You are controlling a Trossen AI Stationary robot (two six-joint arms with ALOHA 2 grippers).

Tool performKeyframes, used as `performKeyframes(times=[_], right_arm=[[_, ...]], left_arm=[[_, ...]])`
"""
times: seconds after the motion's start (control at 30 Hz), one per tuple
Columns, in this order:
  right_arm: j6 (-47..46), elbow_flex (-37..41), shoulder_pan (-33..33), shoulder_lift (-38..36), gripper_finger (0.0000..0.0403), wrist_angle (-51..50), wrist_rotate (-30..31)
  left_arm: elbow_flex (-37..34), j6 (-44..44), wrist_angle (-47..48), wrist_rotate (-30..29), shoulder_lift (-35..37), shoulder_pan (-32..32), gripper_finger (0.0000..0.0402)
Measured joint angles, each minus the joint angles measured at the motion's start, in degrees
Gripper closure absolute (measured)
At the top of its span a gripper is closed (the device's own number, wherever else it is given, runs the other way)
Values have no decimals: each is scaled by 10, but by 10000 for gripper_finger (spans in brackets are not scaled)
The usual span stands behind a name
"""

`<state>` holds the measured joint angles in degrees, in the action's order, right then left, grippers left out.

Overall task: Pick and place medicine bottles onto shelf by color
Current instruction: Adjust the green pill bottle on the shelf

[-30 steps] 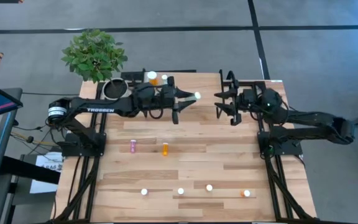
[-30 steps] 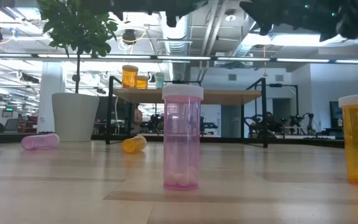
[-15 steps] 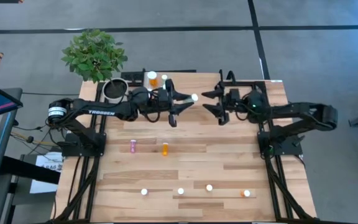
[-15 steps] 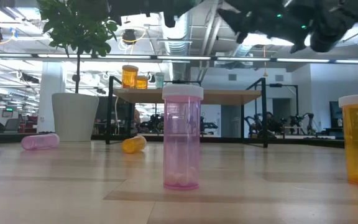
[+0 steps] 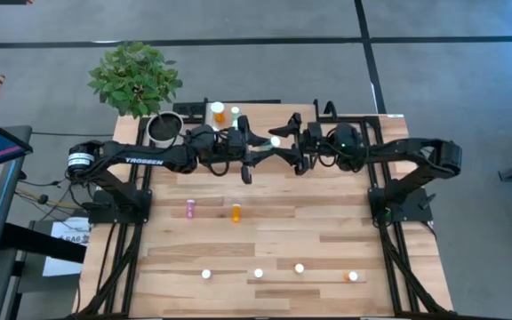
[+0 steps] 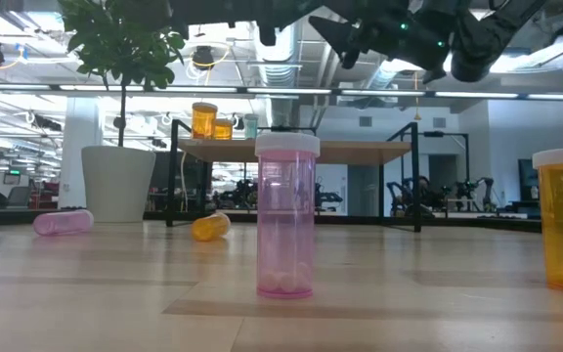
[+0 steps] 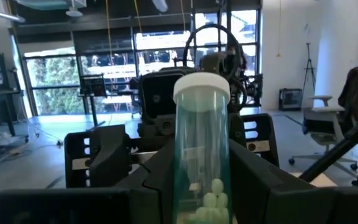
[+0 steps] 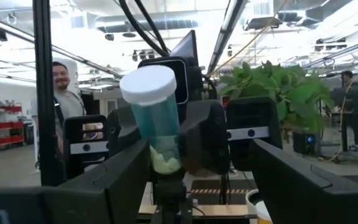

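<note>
Above the table (image 5: 327,222), toward 12 o'clock: left gripper (image 5: 269,146) pinching the teal bottle (image 5: 276,140) upright, white cap up. Right gripper (image 5: 293,151) at its 3 o'clock, fingers spread wide on either side of that bottle. Shelf (image 5: 265,112) just beyond, holding orange bottles (image 5: 219,111).

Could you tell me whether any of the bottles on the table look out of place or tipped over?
Yes: a pink bottle and an orange bottle lie on their sides mid-table, while the four bottles along the near edge stand upright.
</note>
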<state>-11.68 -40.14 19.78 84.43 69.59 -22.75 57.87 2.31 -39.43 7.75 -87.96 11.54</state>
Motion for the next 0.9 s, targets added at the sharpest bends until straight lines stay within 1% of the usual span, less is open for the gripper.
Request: performKeyframes(times=[0.57, 0.67, 0.73, 0.9], right_arm=[[-5, 1, 7, 0, 106, -17, -4], [-1, 1, 11, -10, 106, -43, -5], [0, 1, 18, -24, 106, -81, -13], [21, 1, 35, -83, 106, -203, -16]], left_arm=[[0, 11, 8, 3, -3, 1, 299], [0, 11, 11, 2, -3, 1, 299], [0, 13, 21, -4, -2, 1, 299], [-1, 37, 97, -34, 42, 1, 299]])
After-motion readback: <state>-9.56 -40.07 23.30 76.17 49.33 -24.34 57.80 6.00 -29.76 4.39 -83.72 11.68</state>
